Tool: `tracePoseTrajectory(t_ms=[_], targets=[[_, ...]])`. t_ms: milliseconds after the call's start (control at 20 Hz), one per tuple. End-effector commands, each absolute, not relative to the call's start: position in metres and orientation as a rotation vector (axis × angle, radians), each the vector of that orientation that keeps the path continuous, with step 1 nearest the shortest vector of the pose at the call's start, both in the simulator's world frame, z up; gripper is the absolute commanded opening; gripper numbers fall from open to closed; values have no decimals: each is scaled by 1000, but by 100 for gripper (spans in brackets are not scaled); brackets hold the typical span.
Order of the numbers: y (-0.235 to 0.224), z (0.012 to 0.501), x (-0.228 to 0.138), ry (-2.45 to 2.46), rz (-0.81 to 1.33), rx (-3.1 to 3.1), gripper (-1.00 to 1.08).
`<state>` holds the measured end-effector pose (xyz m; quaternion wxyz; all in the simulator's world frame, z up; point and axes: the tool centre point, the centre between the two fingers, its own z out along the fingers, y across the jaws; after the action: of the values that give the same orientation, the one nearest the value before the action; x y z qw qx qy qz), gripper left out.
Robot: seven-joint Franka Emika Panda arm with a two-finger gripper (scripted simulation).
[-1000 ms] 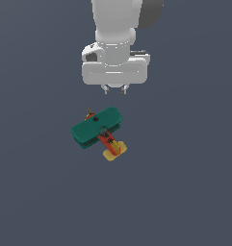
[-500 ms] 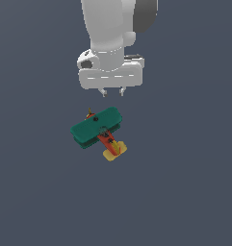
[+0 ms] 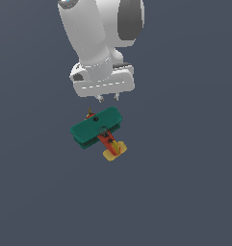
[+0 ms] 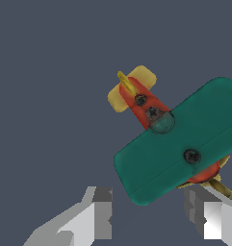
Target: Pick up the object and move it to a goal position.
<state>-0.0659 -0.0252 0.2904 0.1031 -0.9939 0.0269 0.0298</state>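
Note:
The toy biplane (image 3: 98, 130) lies on the dark flat surface, with stacked dark-green wings, a red-orange body and a yellow tail pointing toward the exterior view's lower right. It also shows in the wrist view (image 4: 177, 141), with its propeller nose near one fingertip. My gripper (image 3: 108, 98) hangs just above and behind the plane's nose end. It is open and empty, with its two fingertips (image 4: 102, 214) spread apart. It does not touch the plane.
A plain dark grey-blue surface (image 3: 185, 182) surrounds the plane in both views. The arm's white wrist body (image 3: 100, 53) fills the upper middle of the exterior view.
The gripper has moved lower toward the plane and slightly to the exterior view's left. The plane has not moved.

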Motion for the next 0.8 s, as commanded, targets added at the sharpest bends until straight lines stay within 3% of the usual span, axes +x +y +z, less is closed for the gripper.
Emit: tracePoseTrajectory(t_ms=[0, 750], targets=[[-30, 283, -66, 94, 107, -2894, 28], [-49, 255, -67, 156, 156, -2717, 28]])
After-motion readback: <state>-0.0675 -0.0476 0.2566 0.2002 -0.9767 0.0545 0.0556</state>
